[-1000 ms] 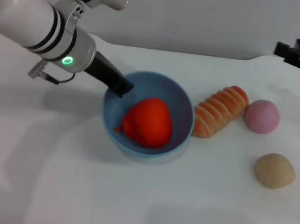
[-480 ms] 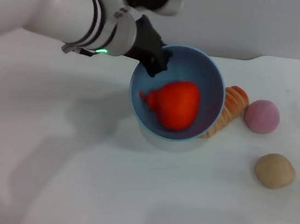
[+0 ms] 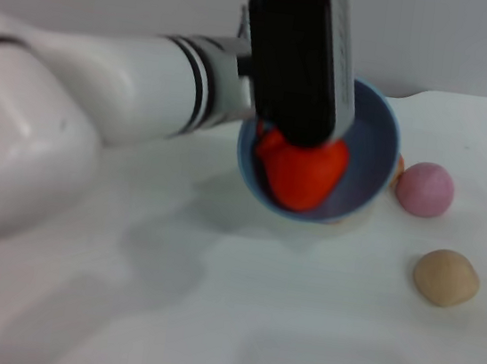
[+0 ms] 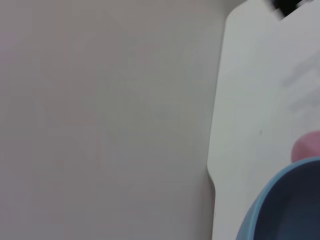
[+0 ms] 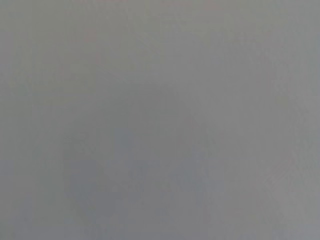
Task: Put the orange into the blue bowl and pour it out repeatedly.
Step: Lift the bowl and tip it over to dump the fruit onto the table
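The left claw [image 3: 272,136] is seen at the far rim of the blue bowl [image 3: 368,154], largely covered by the arm's own dark wrist housing, so whether its fingers are clamped on the rim or parted cannot be told. The bowl is held raised above the white bench [image 3: 295,332] and tilted, its opening turned toward the head camera. The orange [image 3: 307,172] is lying inside the bowl, low against the inner wall, with its upper part hidden behind the wrist housing. A small piece of a striped bread loaf [image 3: 398,165] is visible just behind the bowl's right edge. A pink ball [image 3: 424,189] is resting on the bench just to the right of the bowl, and a tan ball [image 3: 446,277] is lying nearer the camera, apart from both. In the left wrist view a curved part of the bowl's rim [image 4: 285,200], part of the pink ball and the bench edge are shown. The right claw is partly seen at the top right of the left wrist view.
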Tool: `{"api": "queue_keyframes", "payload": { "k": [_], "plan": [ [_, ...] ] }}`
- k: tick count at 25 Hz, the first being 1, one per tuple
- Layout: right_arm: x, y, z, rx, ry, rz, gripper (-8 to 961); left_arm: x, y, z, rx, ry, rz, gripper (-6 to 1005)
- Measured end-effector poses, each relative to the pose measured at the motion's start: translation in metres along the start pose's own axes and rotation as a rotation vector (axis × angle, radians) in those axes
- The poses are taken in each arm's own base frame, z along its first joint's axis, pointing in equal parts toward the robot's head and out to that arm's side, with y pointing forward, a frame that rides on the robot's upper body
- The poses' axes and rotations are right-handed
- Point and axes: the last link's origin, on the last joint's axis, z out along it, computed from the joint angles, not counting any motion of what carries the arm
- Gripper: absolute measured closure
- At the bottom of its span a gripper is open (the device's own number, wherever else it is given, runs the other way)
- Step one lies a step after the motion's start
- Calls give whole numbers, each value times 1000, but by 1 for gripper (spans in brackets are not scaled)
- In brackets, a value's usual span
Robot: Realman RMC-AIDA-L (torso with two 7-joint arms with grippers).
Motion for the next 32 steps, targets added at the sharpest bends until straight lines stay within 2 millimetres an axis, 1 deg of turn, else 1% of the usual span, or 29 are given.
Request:
{"api": "queue_keyframes", "payload": {
  "k": [3, 4, 6, 7, 10, 13, 20, 27, 32],
  "plan": [
    [-2, 3, 0, -21, -16, 2, 217, 7, 12, -8, 34, 58, 117, 1000],
    [-2, 3, 0, -21, -16, 2, 217, 7, 12, -8, 34, 58, 117, 1000],
    [-3, 4, 1, -25, -18, 1, 217, 10, 22, -12, 59, 98, 183, 1000],
    [-3, 4, 2, -26, -19, 1, 217, 14, 29, -15, 87, 133, 236, 1000],
    [-3, 5, 3, -30, -21, -4, 217, 20, 41, -21, 153, 192, 347, 1000],
    [-3, 6, 6, -33, -21, -13, 217, 21, 50, -22, 203, 220, 433, 1000],
    [-2, 4, 6, -20, -29, -7, 217, 21, 54, -23, 282, 246, 510, 999],
    [-2, 4, 8, -20, -30, -6, 217, 15, 52, -22, 331, 251, 485, 1000],
    [-3, 4, 9, -20, -30, -7, 217, 12, 59, -24, 398, 271, 523, 1000]
  ]
}}
